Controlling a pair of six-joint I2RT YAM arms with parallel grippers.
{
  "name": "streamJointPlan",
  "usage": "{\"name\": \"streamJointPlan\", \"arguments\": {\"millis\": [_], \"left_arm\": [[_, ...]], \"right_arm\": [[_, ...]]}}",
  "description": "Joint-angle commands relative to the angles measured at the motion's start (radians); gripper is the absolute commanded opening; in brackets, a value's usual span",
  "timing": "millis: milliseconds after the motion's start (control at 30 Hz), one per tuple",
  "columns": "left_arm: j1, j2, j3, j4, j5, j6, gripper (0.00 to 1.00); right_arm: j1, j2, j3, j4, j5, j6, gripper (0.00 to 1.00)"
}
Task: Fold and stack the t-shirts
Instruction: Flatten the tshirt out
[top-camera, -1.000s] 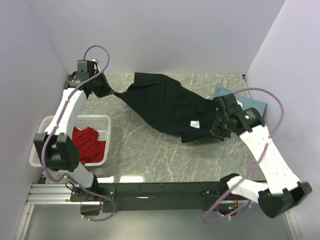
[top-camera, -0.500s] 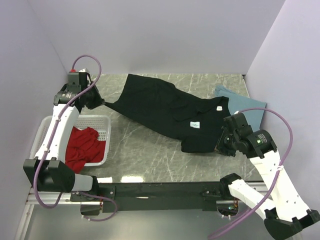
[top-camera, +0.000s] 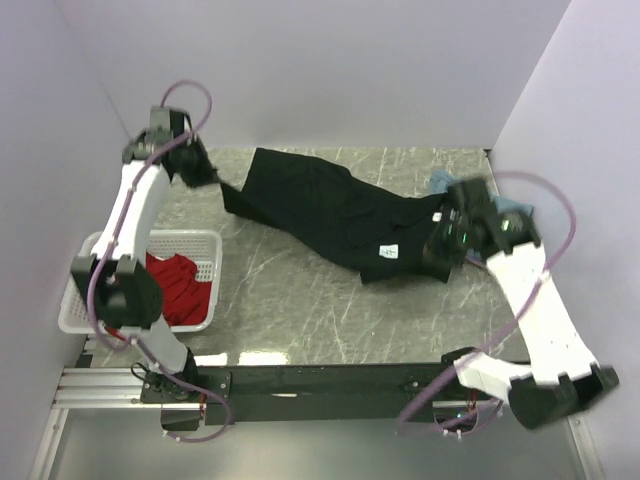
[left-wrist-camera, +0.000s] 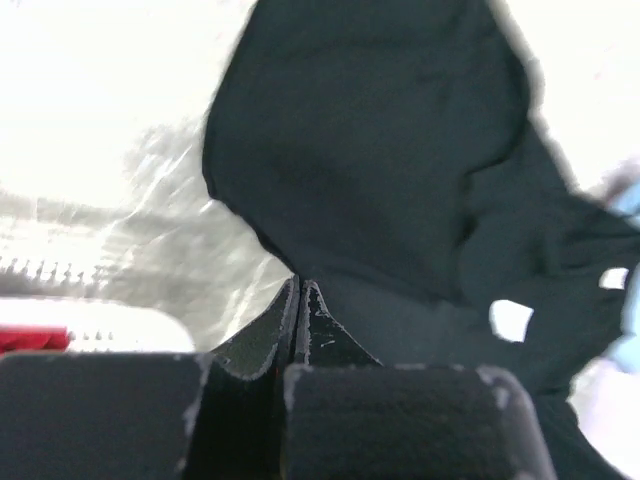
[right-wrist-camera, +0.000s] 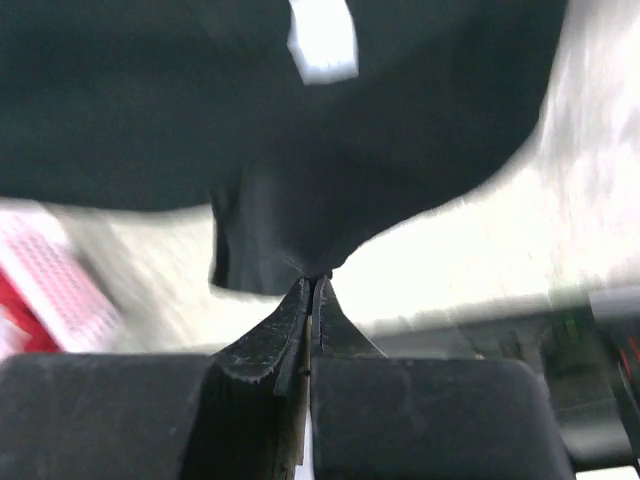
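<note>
Grey marbled table (top-camera: 300, 310) carries everything. Black t-shirt (top-camera: 320, 205) is the biggest item, stretched in a diagonal band from roughly 10 o'clock to 4 o'clock across the far half of the table, and it looks partly lifted at both ends. White latticed basket (top-camera: 70, 300) sits off the table's 8 o'clock corner, with the red t-shirt (top-camera: 180, 290) bunched inside and spilling toward its right wall. Dusty-blue t-shirt (top-camera: 438, 183) lies at 2 o'clock, mostly covered by the right arm and the black cloth, only slivers visible. Left gripper (top-camera: 207, 180) is at the 10 o'clock end of the black shirt; in the wrist view the left gripper (left-wrist-camera: 298, 290) has its fingers clenched together on the shirt's edge, black cloth (left-wrist-camera: 380, 150) fanning away toward 12 o'clock. Right gripper (top-camera: 438, 258) is at the 4 o'clock end; its wrist view shows it (right-wrist-camera: 312, 285) pinching the hem of the black cloth (right-wrist-camera: 150, 100), fingers pressed flat together. Small white square mark (top-camera: 389, 251) sits on the shirt near the right gripper, at its 9 o'clock. Both wrist views are motion-blurred.
</note>
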Motion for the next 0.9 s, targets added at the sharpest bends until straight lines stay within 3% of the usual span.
{"name": "streamJointPlan", "arguments": {"millis": [0, 67, 133, 200, 267, 400, 533, 667, 867], "left_arm": [[0.006, 0.131, 0.381, -0.014, 0.075, 0.002, 0.00], [0.010, 0.225, 0.607, -0.038, 0.093, -0.026, 0.00], [0.035, 0.250, 0.694, -0.007, 0.132, -0.108, 0.00], [0.061, 0.204, 0.669, 0.133, 0.149, -0.182, 0.00], [0.081, 0.083, 0.504, 0.356, 0.184, -0.274, 0.00], [0.086, -0.139, 0.265, 0.622, 0.138, -0.327, 0.00], [0.087, -0.362, 0.089, 0.741, 0.049, -0.327, 0.00], [0.087, -0.498, -0.002, 0.785, -0.029, -0.314, 0.00], [0.087, -0.618, -0.085, 0.824, -0.089, -0.308, 0.00]], "right_arm": [[-0.088, 0.144, 0.301, 0.151, 0.031, -0.100, 0.00], [-0.134, 0.218, 0.534, 0.159, 0.056, -0.150, 0.00], [-0.157, 0.324, 0.774, 0.154, 0.073, -0.180, 0.00], [-0.179, 0.396, 0.905, 0.169, 0.088, -0.194, 0.00], [-0.188, 0.410, 1.001, 0.238, 0.090, -0.205, 0.00], [-0.191, 0.266, 0.871, 0.476, 0.103, -0.226, 0.00], [-0.191, 0.056, 0.569, 0.801, 0.168, -0.283, 0.00], [-0.191, -0.087, 0.486, 0.907, 0.217, -0.345, 0.00], [-0.191, -0.171, 0.476, 0.987, 0.251, -0.403, 0.00]]}}
